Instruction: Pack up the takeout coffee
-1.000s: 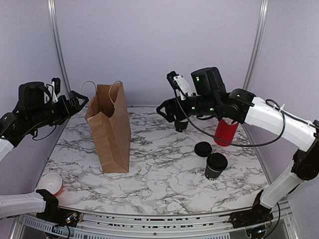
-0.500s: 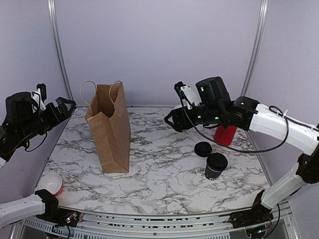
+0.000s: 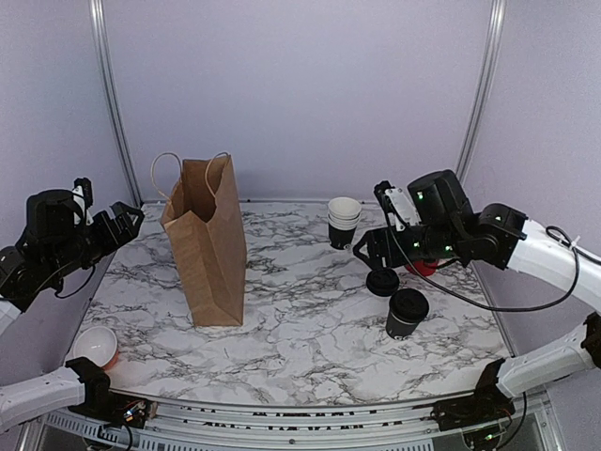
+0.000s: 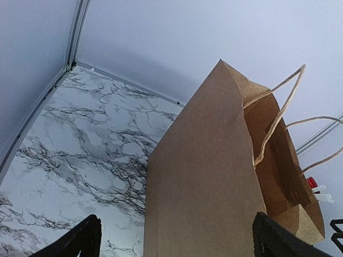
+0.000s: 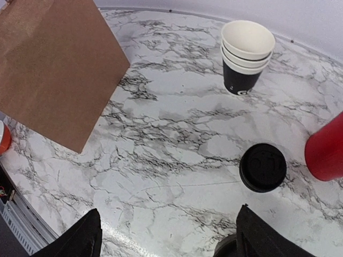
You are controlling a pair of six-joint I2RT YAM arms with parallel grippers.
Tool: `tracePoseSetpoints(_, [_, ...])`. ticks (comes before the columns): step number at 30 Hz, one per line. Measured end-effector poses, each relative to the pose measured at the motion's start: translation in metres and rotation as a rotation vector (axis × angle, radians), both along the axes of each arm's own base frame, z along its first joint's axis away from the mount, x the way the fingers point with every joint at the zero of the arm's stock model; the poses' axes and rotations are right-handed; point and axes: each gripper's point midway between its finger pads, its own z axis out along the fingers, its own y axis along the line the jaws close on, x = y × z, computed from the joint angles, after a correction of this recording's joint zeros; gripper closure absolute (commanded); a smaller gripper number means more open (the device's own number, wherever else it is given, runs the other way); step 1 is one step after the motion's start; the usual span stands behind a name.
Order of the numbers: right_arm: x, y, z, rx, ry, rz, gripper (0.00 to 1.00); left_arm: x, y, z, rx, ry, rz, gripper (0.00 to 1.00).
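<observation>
Quick pass, near edge to far. Near-left corner of the bench point(image 3: 300, 362): small red cup point(image 3: 95, 346) w/ white inside, same spot as a sec ago, not part of the job. Right side, a bit in from the near edge: the takeout coffee point(image 3: 407, 313), upright, lid on, hasn't budged, not gripped by anything. Just behind-left of it: loose flat lid point(image 3: 382, 281), also unmoved. Right above that lid now: right gripper point(image 3: 362, 254), jaws wide, holding nothing. Biggest change here: was way out over the stack of lidless cups point(image 3: 344, 223) by the far edge a sec ago, since pulled back toward the near-right, so prob lining up on the coffee imo. Dark rim at the very bottom of the right wrist view, maybe the coffee's lid, can't say for sure. Zero packed so far tho. Beside the loose lid toward the right edge: red tumbler point(image 3: 420, 267), mostly hidden behind the right arm now. Mid-left: brown paper bag point(image 3: 207, 240), standing, mouth open, same place. Out past the left edge: left gripper point(image 3: 127, 224), fully spread, empty, aimed at the bag; swung further left, then drifted back a touch. Text/brands: tiny white mark low on the bottom cup of the stack plus some embossing on the loose lid, both too small to read; nothing printed on the bag afaict.
</observation>
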Motion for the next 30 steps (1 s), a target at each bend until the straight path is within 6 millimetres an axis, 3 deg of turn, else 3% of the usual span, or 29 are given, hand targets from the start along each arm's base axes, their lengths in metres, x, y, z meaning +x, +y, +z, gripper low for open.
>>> tracePoseSetpoints(4, [-0.01,-0.03,-0.019,-0.041,0.061,-0.067,0.16,0.0,0.001,0.0,0.003,0.0,0.007,0.01])
tracePoseSetpoints(10, [-0.025,-0.054,-0.036,-0.083,0.124,-0.109,0.16,0.001,0.002,-0.006,0.007,0.012,0.011,0.01])
tracePoseSetpoints(30, [-0.043,-0.088,-0.075,-0.186,0.229,-0.173,0.12,0.0,-0.003,-0.007,-0.002,0.019,-0.013,0.01])
